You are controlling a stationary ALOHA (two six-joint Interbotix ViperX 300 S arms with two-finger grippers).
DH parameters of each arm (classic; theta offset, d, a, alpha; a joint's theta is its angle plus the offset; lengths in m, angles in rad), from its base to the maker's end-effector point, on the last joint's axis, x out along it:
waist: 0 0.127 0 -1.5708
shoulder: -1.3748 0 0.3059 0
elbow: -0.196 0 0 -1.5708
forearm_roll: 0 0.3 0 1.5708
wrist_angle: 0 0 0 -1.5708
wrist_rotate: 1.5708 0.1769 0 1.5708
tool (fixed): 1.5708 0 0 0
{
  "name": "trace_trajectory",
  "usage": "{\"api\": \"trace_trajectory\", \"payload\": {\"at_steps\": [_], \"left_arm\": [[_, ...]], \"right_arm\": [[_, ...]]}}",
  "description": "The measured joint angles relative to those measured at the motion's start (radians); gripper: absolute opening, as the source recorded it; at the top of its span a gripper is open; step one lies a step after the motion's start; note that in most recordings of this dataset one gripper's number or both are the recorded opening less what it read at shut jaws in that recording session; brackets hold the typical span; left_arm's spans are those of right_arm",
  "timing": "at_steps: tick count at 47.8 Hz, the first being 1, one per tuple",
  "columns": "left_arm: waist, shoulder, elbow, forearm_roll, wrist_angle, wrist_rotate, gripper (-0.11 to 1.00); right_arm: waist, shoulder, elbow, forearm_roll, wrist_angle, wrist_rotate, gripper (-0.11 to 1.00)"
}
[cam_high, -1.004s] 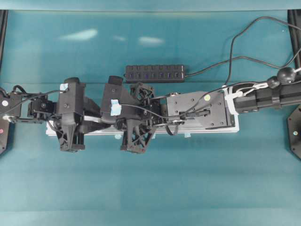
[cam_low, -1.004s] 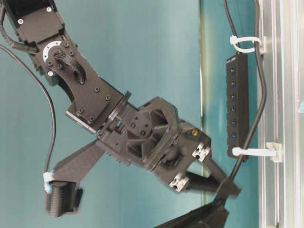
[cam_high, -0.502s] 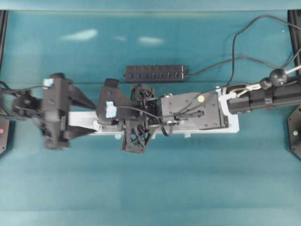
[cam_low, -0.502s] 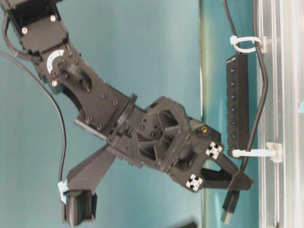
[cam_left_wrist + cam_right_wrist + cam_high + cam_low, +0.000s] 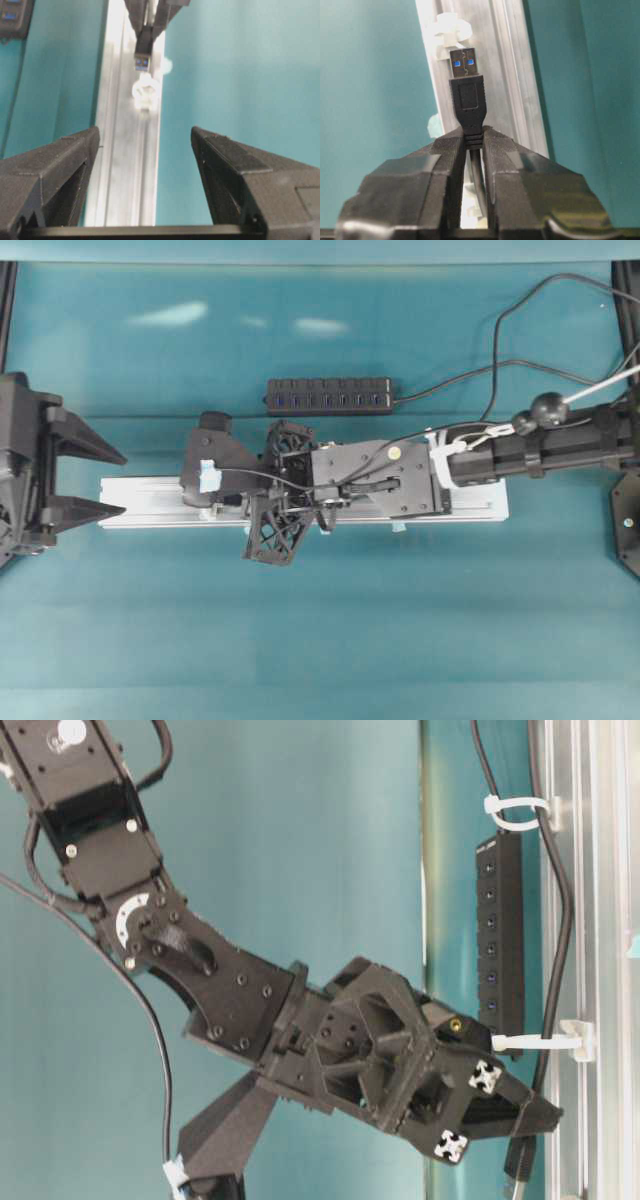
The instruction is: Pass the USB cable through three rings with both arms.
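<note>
Your left end effector (image 5: 100, 483) has let go and pulled back to the far left of the table (image 5: 320, 640), jaws now spread wide w/ nothing in them. Right end effector (image 5: 474, 145) has barely moved along the rail (image 5: 150, 502), clamped tight on the USB cable (image 5: 467, 102) just behind the plug. Plug points at the next ring (image 5: 144, 92), just short of it; it's probably the last one, but the overhead view hides the other rings. So the handover's done and threading is now on the right arm.

The USB cable (image 5: 466, 107), black with a blue-tongued plug, is held pointing along the rail at a whitish ring (image 5: 448, 31).
</note>
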Motion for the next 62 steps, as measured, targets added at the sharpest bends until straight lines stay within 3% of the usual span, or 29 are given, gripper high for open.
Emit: {"api": "trace_trajectory", "payload": {"at_steps": [21,62], "left_arm": [[0.000,0.015,-0.002,0.000,0.000,-0.003,0.80],[0.002,-0.031,0.005,0.000,0.023,-0.006,0.80]], "right_arm": [[0.012,0.041,-0.046,0.005,0.008,-0.052,-0.07],[-0.002,0.095,-0.123,0.009,-0.017,-0.055,-0.07]]}}
